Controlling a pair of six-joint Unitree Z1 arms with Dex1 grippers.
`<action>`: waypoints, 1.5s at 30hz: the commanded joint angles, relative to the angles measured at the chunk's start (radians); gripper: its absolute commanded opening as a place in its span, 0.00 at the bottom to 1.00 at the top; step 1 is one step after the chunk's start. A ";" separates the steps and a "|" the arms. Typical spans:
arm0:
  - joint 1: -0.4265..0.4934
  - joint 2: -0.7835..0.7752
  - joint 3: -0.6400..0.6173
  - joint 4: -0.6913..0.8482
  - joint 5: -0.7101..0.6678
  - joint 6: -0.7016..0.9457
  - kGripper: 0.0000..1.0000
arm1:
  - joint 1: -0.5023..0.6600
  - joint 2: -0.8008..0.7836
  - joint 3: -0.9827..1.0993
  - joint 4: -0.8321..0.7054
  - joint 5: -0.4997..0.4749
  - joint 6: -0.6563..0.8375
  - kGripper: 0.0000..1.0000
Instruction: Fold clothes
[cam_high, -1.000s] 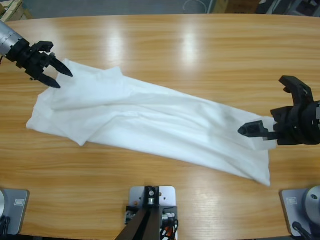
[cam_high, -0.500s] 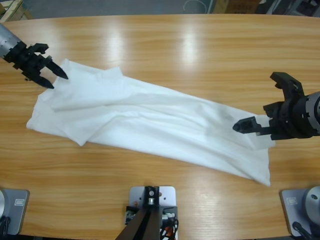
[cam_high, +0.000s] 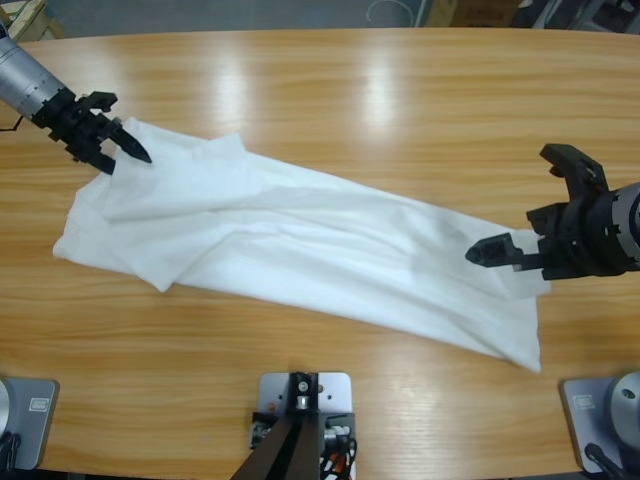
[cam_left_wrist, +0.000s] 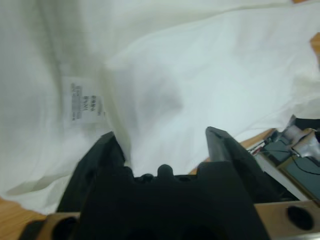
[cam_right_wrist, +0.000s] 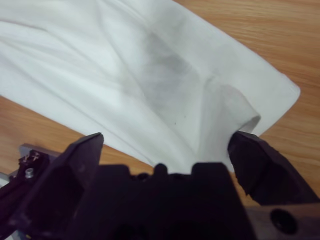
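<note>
- On the long wooden table (cam_high: 400, 90) we see the clothes (cam_high: 300, 230), a white T-shirt lying flat and stretched in a long diagonal band from the upper left down to the lower right.
- At its upper-left end, the left gripper (cam_high: 128, 162) has its jaws spread, tips at the cloth edge; we cannot tell if they touch the fabric.
- In the left wrist view the left gripper (cam_left_wrist: 161, 135) is parted over white cloth (cam_left_wrist: 200, 65), nothing pinched. A small printed label (cam_left_wrist: 85, 102) shows on the fabric, with a fold ridge beside it.
- At the lower-right end, the right gripper (cam_high: 508, 205) is wide open: one jaw tip sits over the shirt, the other is well apart over bare wood.
- In the right wrist view the right gripper (cam_right_wrist: 170, 137) straddles a curled-up corner of the shirt (cam_right_wrist: 100, 60).
- A faint dark mark (cam_right_wrist: 160, 65) shows through the cloth just ahead of the jaws, visible from above too (cam_high: 460, 235).
- The fabric is thin, soft and matte, with long shallow creases; the left end is folded over in layers.
- The table is glossy, orange-brown grain with light glare, and nothing else lies on it near the shirt.
</note>
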 joint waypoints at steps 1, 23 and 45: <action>-0.021 0.056 -0.014 -0.012 -0.030 0.012 0.00 | -0.015 0.038 0.009 0.001 0.020 -0.016 1.00; 0.044 -0.017 -0.143 -0.025 -0.090 0.014 0.00 | -0.145 -0.020 0.004 0.005 0.025 -0.073 0.98; 0.032 0.164 -0.313 0.124 -0.097 -0.010 0.00 | -0.276 -0.040 -0.013 0.043 0.051 -0.137 0.98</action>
